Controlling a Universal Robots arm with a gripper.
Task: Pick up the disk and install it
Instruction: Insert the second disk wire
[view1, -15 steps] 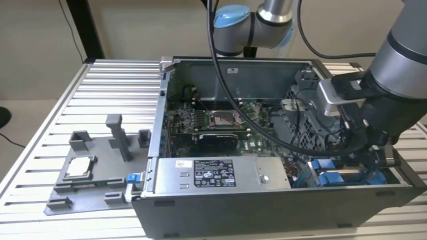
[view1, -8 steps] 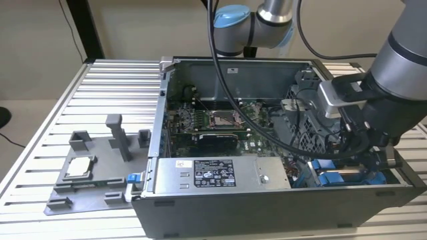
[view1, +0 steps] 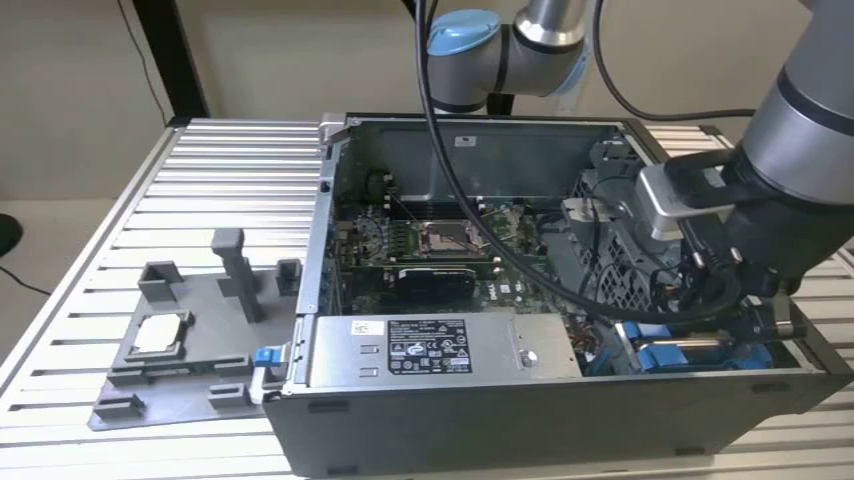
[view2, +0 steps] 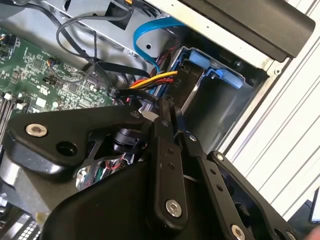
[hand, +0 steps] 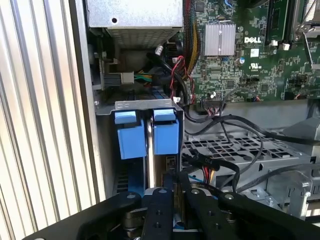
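The disk stands on edge in the drive bay at the open computer case's front corner, on the exterior view's right. Its blue carrier frames a dark metal face. In the exterior view the blue of the disk shows just under my wrist. My gripper reaches down into the bay, fingers pressed together, tips at the disk's near end. The second wrist view shows the gripper shut, right beside the disk's edge, with red and yellow wires passing close by.
A second blue carrier sits in the neighbouring slot. Black cables and a blue ribbon cable cross near the bay. The labelled grey box lies along the case front. A grey fixture holding a small square chip stands outside the case.
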